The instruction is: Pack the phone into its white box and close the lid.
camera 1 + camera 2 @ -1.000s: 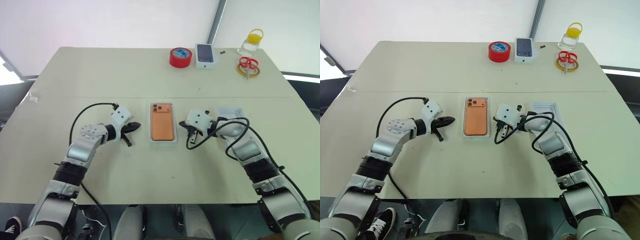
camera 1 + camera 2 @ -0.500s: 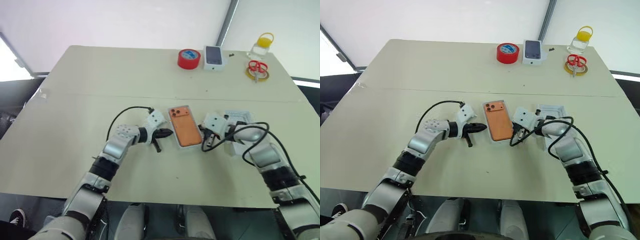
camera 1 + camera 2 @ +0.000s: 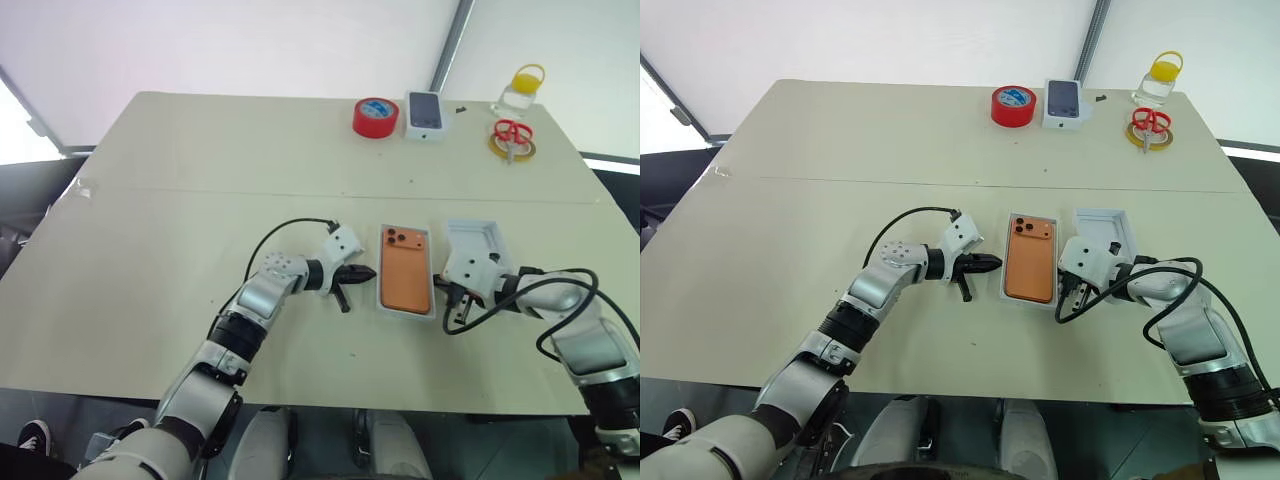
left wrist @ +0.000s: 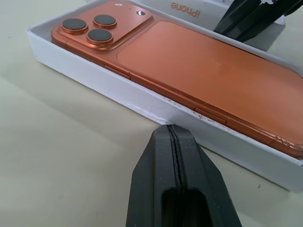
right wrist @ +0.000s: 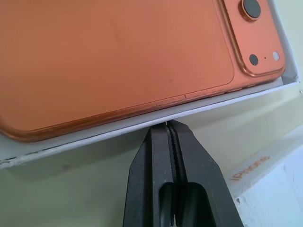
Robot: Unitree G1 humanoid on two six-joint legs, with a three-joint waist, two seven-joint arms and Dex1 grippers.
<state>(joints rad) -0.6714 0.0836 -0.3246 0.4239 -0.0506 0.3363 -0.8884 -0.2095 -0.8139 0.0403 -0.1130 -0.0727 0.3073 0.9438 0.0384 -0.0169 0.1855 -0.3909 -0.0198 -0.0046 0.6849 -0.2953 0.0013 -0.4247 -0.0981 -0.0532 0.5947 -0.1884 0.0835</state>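
The orange phone lies camera side up inside the white box at the table's middle. The lid rests inside up just right of the box. My left gripper is shut, its tip at the box's left long wall. My right gripper is also shut, its tip at the opposite long wall, between box and lid. Neither gripper holds anything. In the left wrist view the phone fills the tray, with the right gripper's fingers beyond it.
At the table's far edge stand a red tape roll, a small white box with a dark phone picture, red scissors on a yellow ring and a bottle with a yellow cap. Cables loop off both wrists.
The box with the phone has slid right, closer to the lid. My left gripper followed against its left side and my right gripper backed off rightward. The camera view also shifted.
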